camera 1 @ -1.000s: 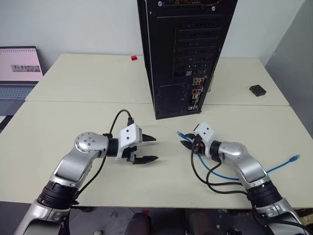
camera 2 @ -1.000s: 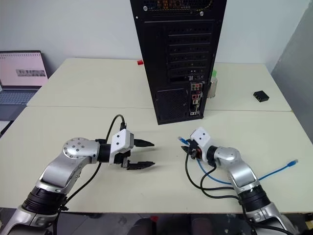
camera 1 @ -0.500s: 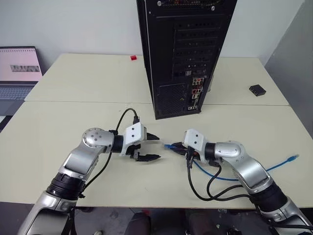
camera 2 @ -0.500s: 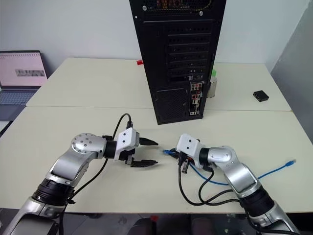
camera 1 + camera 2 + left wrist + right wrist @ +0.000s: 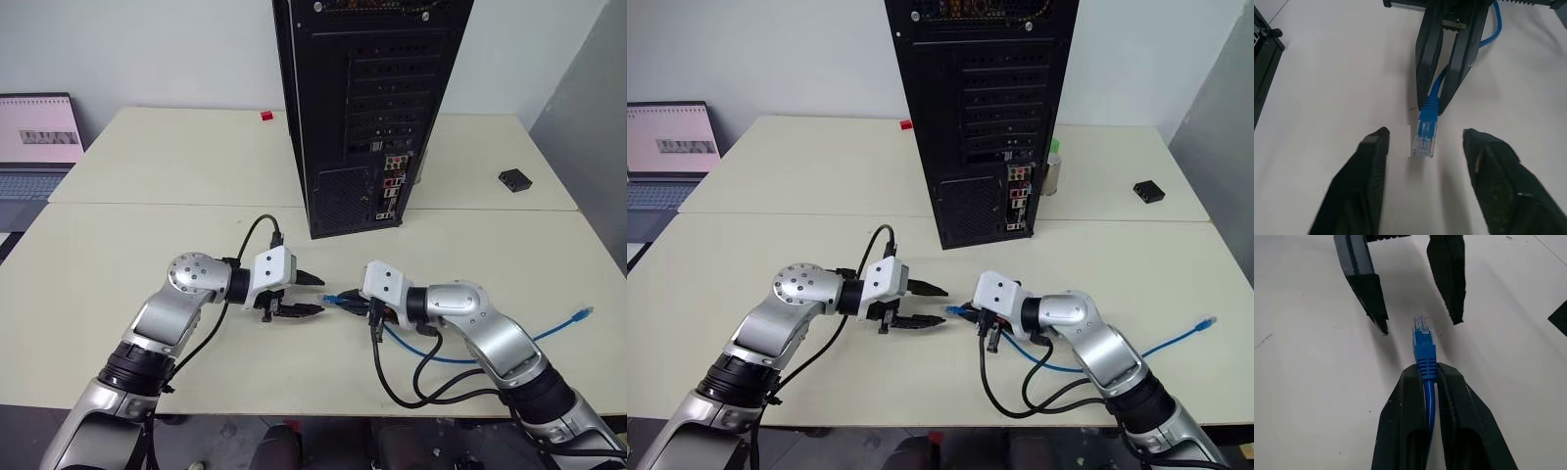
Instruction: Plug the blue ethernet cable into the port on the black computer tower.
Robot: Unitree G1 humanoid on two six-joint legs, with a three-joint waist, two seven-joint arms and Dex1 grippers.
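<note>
A cream tabletop (image 5: 147,235) is seen under everything. The tower (image 5: 367,108) is black, its panels patterned with fine perforations, and red, green and pale connectors are clustered low on its rear face. The cable (image 5: 1424,355) is bright blue, ended by a clear plug banded inside with thin coloured wires. Both grippers, left (image 5: 306,294) and right (image 5: 351,305), are fitted with black fingers on white housings, and the arms behind them are finished in brushed silver with black cords. A small black box (image 5: 515,179) and a tiny red block (image 5: 266,117) are set on the far tabletop. A laptop (image 5: 37,147) is shown with a pinkish-white screen and grey keyboard.
</note>
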